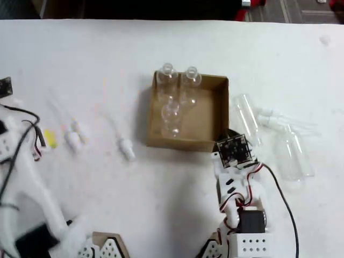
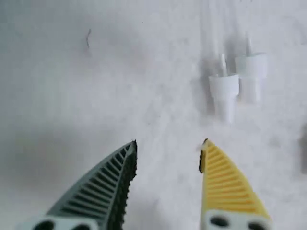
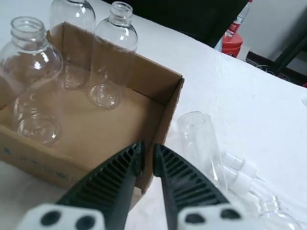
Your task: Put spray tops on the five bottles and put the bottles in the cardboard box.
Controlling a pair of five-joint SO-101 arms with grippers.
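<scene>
Left wrist view, left gripper (image 2: 169,143): wide open, empty
spray tops (image 1: 73,138): loose, left of cardboard box (image 1: 185,143)
bottles (image 1: 172,115): three upright inside box
right gripper (image 3: 148,146): basically closed, empty, box's near-right corner
other bottles (image 1: 293,156): two lying right of box

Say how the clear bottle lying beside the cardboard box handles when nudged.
The clear cylindrical plastic bottle lies on its side, so it would likely roll. It looks empty, so probably light; its glossy wall may slip.
</scene>
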